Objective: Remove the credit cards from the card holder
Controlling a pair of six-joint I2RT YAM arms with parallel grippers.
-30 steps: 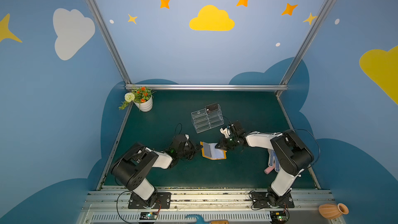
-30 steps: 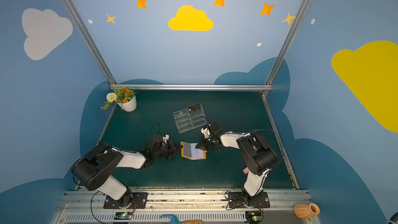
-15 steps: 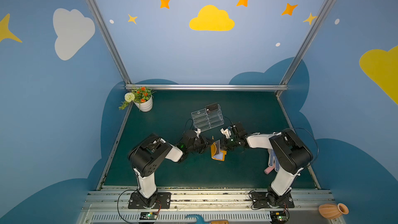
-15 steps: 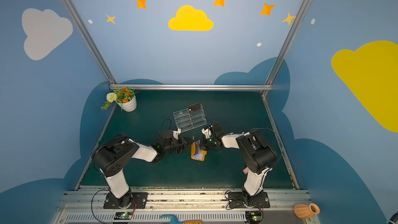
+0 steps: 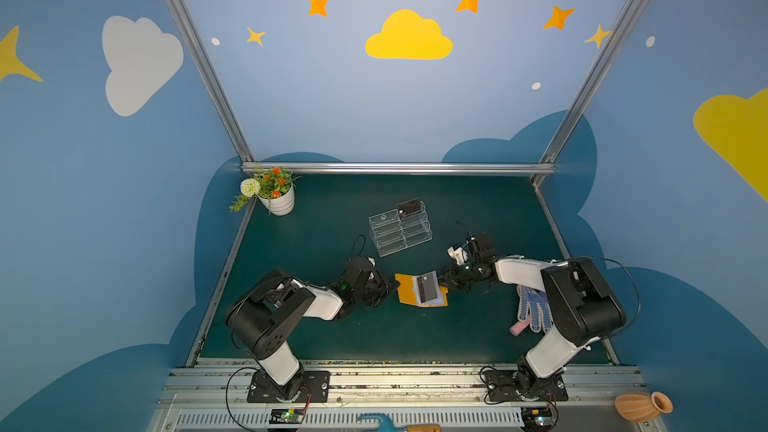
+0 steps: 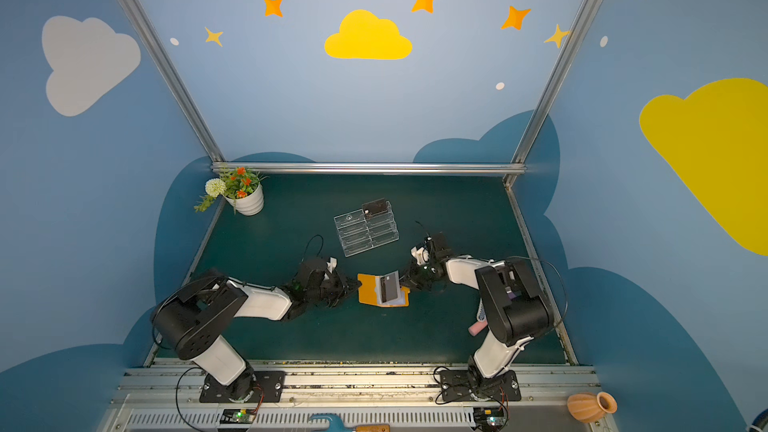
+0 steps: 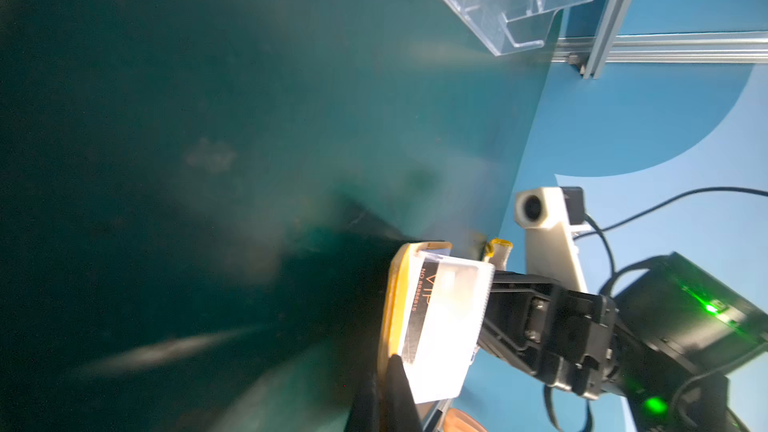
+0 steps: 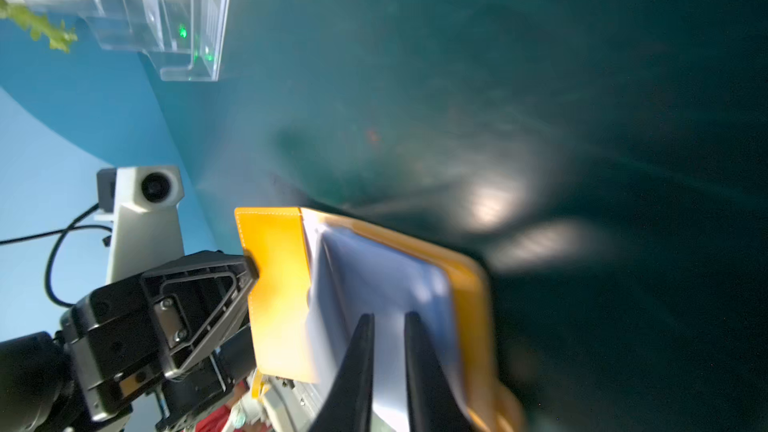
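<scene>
- Lying open on the counter (image 5: 316, 226), the card holder (image 5: 405, 292) is spread flat between both arms; half a second ago it stood folded up on edge.
- Left fingers (image 7: 401, 396) are clamped on its orange cover edge; a second ago they were already at it.
- Right fingers (image 8: 362, 367) stand narrowly apart over the clear sleeve page.
- One dark credit card (image 5: 427, 288) sits in that sleeve.

Centre: card holder (image 5: 409, 290), stand (image 5: 400, 228) behind (plant (image 5: 274, 191) back-left corner); glove (image 5: 534, 311) right.
</scene>
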